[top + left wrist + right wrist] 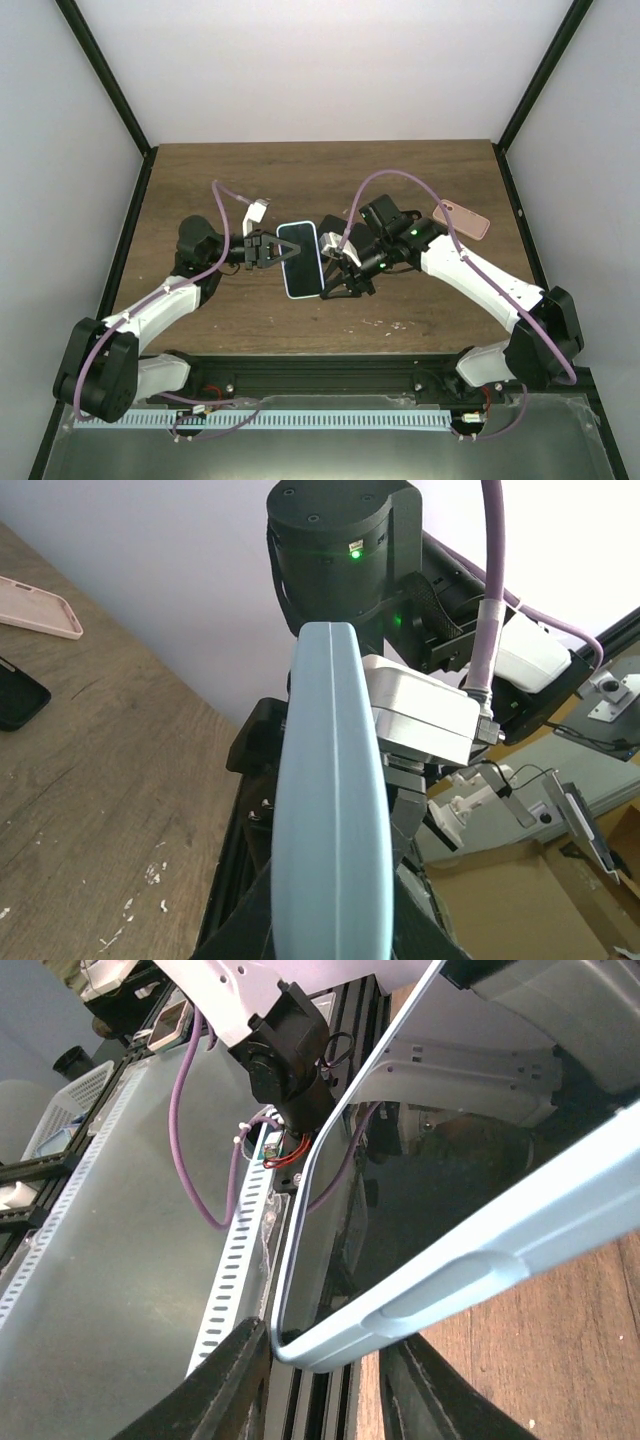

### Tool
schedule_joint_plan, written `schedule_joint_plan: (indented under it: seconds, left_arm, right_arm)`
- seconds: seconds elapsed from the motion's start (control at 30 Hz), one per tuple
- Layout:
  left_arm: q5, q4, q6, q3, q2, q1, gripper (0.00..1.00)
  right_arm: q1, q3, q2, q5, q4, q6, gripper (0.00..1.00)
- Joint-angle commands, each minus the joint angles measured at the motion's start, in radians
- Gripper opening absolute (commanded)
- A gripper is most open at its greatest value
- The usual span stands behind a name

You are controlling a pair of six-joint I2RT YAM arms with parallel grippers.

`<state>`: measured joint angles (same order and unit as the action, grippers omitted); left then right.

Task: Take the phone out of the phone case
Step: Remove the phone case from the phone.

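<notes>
The phone in its light blue case (300,258) is held above the middle of the table, screen up. My left gripper (264,250) is shut on its left long edge. In the left wrist view the case's edge (330,780) runs up from between the left gripper's dark fingers (330,925). My right gripper (341,283) is at the phone's near right corner. In the right wrist view that corner (300,1345) sits between the spread fingers of the right gripper (325,1375); the left finger (225,1385) touches it and the right finger (430,1395) stands apart.
A pink phone case (462,220) lies at the back right, also in the left wrist view (40,608). A black case (333,229) lies just behind the right gripper, also in the left wrist view (15,695). The wooden table (200,180) has black frame posts at its sides.
</notes>
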<state>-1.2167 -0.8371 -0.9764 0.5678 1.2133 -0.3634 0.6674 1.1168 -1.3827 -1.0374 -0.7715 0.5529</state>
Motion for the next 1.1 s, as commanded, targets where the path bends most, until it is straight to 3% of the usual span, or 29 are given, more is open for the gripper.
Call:
schedule_joint_plan:
  seconds: [0.0, 0.1, 0.23, 0.57, 0.8, 1.07]
  left_arm:
    - [-0.012, -0.087, -0.024, 0.006, 0.001, -0.002, 0.0]
    - [-0.018, -0.095, -0.033, 0.005, 0.005, -0.002, 0.0]
    - [-0.049, -0.122, -0.066, 0.008, 0.021, -0.002, 0.0]
    - [-0.123, -0.48, -0.341, -0.019, 0.106, -0.021, 0.0]
    - [-0.136, -0.661, -0.466, -0.018, 0.152, -0.035, 0.0]
    - [-0.14, -0.711, -0.504, -0.019, 0.152, -0.035, 0.0]
  right_arm:
    - [0.011, 0.037, 0.011, -0.016, 0.006, 0.021, 0.29]
    - [0.011, 0.037, 0.009, -0.014, -0.007, 0.049, 0.23]
    - [0.026, 0.041, 0.02, 0.019, -0.018, 0.106, 0.22]
    - [0.1, 0.076, 0.018, 0.155, 0.036, 0.176, 0.2]
    - [0.096, 0.058, 0.011, 0.208, 0.144, 0.107, 0.09]
    - [-0.01, 0.015, 0.047, 0.241, 0.352, -0.092, 0.11]
